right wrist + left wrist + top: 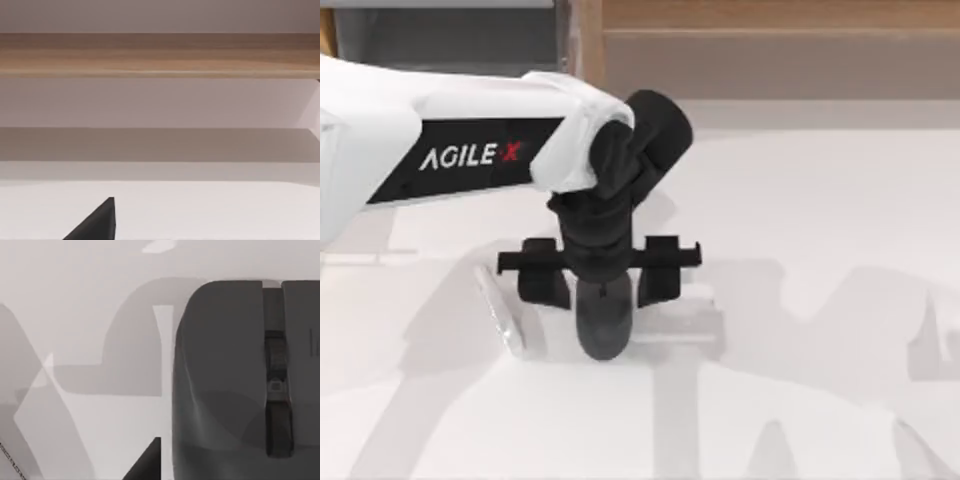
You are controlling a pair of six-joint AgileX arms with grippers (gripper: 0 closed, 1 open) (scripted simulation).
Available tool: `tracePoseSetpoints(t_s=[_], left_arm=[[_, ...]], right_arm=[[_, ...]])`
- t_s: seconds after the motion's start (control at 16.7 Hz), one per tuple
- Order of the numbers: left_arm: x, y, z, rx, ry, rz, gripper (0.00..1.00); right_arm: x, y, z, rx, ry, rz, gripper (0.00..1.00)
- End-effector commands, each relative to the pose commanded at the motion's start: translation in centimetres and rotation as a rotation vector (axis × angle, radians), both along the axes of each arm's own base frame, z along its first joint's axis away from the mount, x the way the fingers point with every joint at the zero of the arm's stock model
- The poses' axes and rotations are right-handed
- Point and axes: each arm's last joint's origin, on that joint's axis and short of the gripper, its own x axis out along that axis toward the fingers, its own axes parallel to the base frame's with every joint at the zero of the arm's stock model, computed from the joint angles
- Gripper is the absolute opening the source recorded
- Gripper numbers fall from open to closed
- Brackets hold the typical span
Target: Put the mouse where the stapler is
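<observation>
Top view, left claw [603, 285]: hangs over the middle of the worktop [820, 300], straight above the mouse [604, 325]; its two fingers are spread wide, one on each side of the mouse's front end, and they do not look to be pressing it.
Top view, mouse: dark, lying flat on the worktop, its rear end poking out below the claw.
Top view, stapler [500, 310]: the pale, slim bar lying just beside the mouse on the table's left side is probably this; it is apart from the mouse and nearly the worktop's colour.
Left wrist view, mouse [230, 380]: seen close from above, wheel and button split plain, resting on the worktop [75, 315].
Left wrist view, fingers: a dark finger tip [147, 465] sits beside the mouse's edge, with a gap between them.
Right wrist view, right arm: parked, looking toward a wooden ledge [160, 55] past the worktop's far edge; whether its claw is open cannot be told.
Step in hand: judged as the grasp of the mouse, with the claw placed but not closed.
Next move: calls for closing on the mouse's sides, lifting, then carrying it left to the stapler's spot.
</observation>
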Motion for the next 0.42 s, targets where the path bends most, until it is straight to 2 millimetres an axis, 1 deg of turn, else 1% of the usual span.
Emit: tracePoseSetpoints(t_s=[0.06,0.12,0.42], left_arm=[[0.0,0.0,0.0,0.0,0.0,0.0,0.98],[0.0,0.0,0.0,0.0,0.0,0.0,1.0],[0.0,0.0,0.0,0.0,0.0,0.0,1.0]], right_arm=[[0.0,0.0,0.0,0.0,0.0,0.0,1.0],[0.0,0.0,0.0,0.0,0.0,0.0,1.0],[0.0,0.0,0.0,0.0,0.0,0.0,1.0]])
